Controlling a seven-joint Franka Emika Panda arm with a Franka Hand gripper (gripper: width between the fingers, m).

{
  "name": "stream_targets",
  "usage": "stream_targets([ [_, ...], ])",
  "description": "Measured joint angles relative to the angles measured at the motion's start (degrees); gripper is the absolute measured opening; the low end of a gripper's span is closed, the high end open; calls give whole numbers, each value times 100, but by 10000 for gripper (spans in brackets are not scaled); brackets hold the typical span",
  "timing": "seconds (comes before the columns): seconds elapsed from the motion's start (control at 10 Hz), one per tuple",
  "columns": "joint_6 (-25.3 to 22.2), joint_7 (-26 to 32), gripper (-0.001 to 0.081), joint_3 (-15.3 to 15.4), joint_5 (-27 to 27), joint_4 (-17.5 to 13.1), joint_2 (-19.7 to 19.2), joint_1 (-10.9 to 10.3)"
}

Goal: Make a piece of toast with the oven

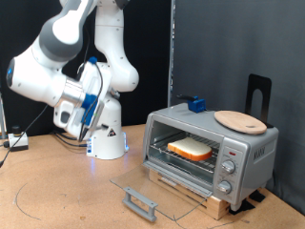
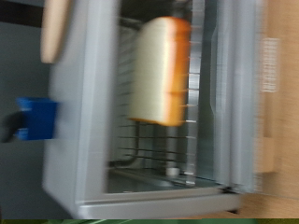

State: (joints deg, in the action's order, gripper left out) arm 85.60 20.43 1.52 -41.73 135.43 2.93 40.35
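Well back, arm [image 1: 67, 72] folded, facing oven [image 1: 210, 148]

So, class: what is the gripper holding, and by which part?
Nothing shows in its grasp; the piece of toast lies inside the oven. The gripper itself cannot be made out.

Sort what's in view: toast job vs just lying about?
Job: piece of toast on the rack inside the oven, door dropped open; tool not clearly visible, arm pulled back at the exterior view's left.
Lying about: round wooden board and blue block on the oven top.
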Motion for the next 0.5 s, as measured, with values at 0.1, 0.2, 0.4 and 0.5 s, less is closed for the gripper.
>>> stream_targets([
  [0.1,326,138,809,7,158,-39,-177,-4],
  [0.2,447,260,809,44,247,-155,-348,-7],
  [0.4,499,277,809,42,97,-102,-347,-4],
  [0.5,695,296,809,48,64,-35,-371,-5],
])
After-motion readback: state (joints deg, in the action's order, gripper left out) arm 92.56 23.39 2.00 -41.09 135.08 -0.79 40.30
